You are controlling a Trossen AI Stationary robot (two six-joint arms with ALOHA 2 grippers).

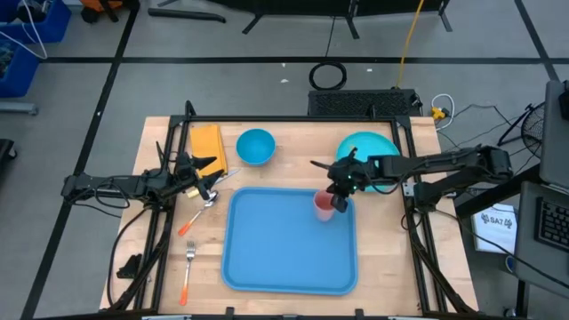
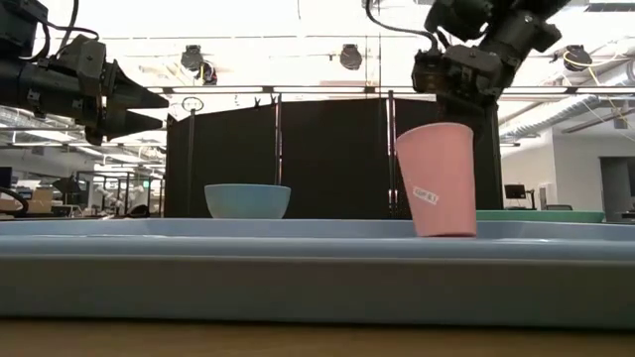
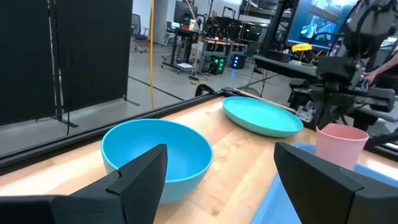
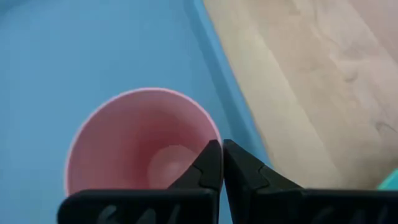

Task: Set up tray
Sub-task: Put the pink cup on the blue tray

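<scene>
So, left to right across the table:
left gripper (image 1: 203, 180): fingers spread wide, empty, hovering above the spoon (image 1: 204, 206) at the table's left side, aimed toward the bowl (image 3: 157, 151).
napkin (image 1: 207, 143): orange, folded, back-left corner, next to the bowl.
fork (image 1: 189, 259): on bare wood just left of the tray.
tray (image 1: 276, 258): blue, flat on the table centre, nothing on it but the cup.
tray handling (judgement): looks like stiff, light plastic, smooth and probably slippery; low raised rim is the only grip point, so pinch the rim on a long edge; a one-sided lift would tip it.
cup (image 1: 324, 205): pink, tilted, held by the right gripper at the tray's back-right corner, near the rim.
right gripper (image 4: 221, 163): fingers pinched together on the cup's rim wall.
plate (image 1: 359, 146): teal, on the wood behind the tray's right end.
</scene>
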